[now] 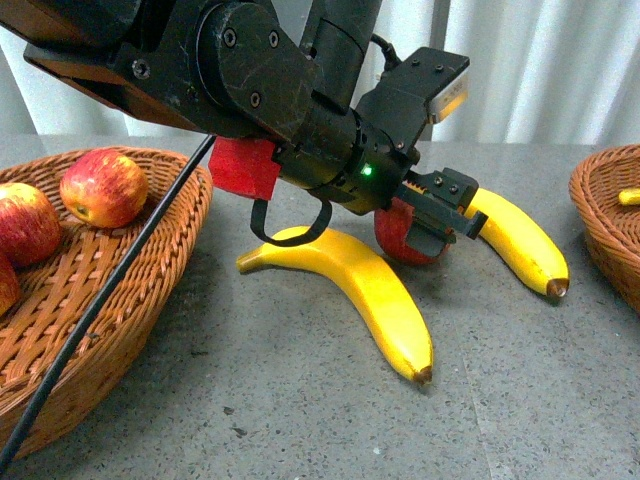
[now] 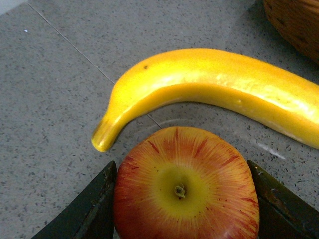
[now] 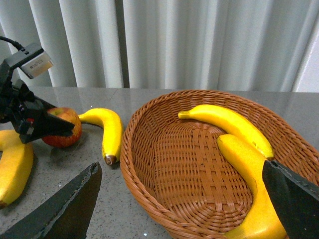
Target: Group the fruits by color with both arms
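Note:
My left gripper [image 1: 432,222] is shut on a red apple [image 1: 398,240] at the table's middle; the left wrist view shows the apple [image 2: 185,186] stem up between both black fingers [image 2: 89,209]. One banana [image 1: 365,285] lies in front of it, another [image 1: 522,240] lies behind to the right, also in the left wrist view [image 2: 219,89]. Three apples [image 1: 103,186] lie in the left basket [image 1: 130,300]. My right gripper [image 3: 182,199] is open over the right basket [image 3: 149,164], which holds two bananas [image 3: 234,124]. The held apple [image 3: 62,134] also shows there.
The grey stone table [image 1: 280,410] carries both wicker baskets; the right basket's rim [image 1: 600,220] shows at the front view's right edge with a banana tip inside. White curtains [image 3: 189,45] hang behind. A black cable [image 1: 100,310] crosses over the left basket.

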Available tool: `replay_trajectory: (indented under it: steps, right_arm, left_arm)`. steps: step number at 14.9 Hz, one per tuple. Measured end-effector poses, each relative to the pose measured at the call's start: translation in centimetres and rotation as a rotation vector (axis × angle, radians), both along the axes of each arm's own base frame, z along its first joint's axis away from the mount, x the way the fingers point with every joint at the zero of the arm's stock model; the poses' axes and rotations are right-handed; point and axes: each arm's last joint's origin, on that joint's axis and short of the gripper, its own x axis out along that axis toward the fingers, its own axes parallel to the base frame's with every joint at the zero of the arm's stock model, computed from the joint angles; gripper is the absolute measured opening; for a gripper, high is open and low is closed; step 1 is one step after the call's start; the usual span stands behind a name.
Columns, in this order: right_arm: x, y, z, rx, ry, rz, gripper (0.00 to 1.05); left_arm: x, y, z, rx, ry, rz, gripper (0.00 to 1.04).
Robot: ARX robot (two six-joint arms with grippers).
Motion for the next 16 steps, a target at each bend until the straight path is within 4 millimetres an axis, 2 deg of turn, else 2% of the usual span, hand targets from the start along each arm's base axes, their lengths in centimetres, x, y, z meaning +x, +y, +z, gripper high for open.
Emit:
replay_trajectory:
  steps: [2, 4, 5, 7, 9, 10, 11, 12, 13, 15, 16]
  right_arm:
    - [0.0, 0.0, 0.0, 0.000, 0.000, 0.000, 0.98]
    - [0.0, 0.0, 0.0, 0.000, 0.000, 0.000, 0.98]
    - [0.0, 0.0, 0.0, 0.000, 0.000, 0.000, 0.98]
    - [0.0, 0.0, 0.0, 0.000, 0.000, 0.000, 0.98]
    - [0.0, 0.0, 0.0, 0.000, 0.000, 0.000, 0.98]
    - [0.0, 0.0, 0.0, 0.000, 0.000, 0.000, 0.98]
    - [0.0, 0.0, 0.0, 0.000, 0.000, 0.000, 0.98]
    - [0.0, 0.0, 0.0, 0.000, 0.000, 0.000, 0.98]
    - [0.0, 0.0, 0.0, 0.000, 0.000, 0.000, 0.98]
    - [0.0, 0.0, 0.0, 0.000, 0.000, 0.000, 0.98]
    - [0.0, 0.0, 0.0, 0.000, 0.000, 0.000, 0.98]
  left_arm:
    - [-0.3, 0.6, 2.4, -0.019, -0.050, 0.057, 0.67]
    - [-1.3, 2.1, 7.2, -0.069, -0.174, 0.175, 0.67]
    - [-2.7, 3.7, 10.0, -0.083, -0.265, 0.267, 0.67]
    - [-5.4, 6.7, 12.4, -0.096, -0.340, 0.404, 0.66]
    - [-8.4, 9.6, 12.5, -0.099, -0.340, 0.514, 0.66]
    - [-12.0, 11.5, 12.3, -0.117, -0.382, 0.596, 0.66]
    - [-15.8, 15.4, 9.0, -0.091, -0.362, 0.745, 0.66]
    - [-15.3, 17.6, 8.2, -0.072, -0.354, 0.831, 0.66]
    - [-14.9, 18.7, 8.2, -0.082, -0.358, 0.853, 0.66]
    - [-14.5, 18.8, 7.6, -0.083, -0.327, 0.821, 0.66]
    - [-14.4, 18.8, 7.5, -0.083, -0.319, 0.815, 0.71]
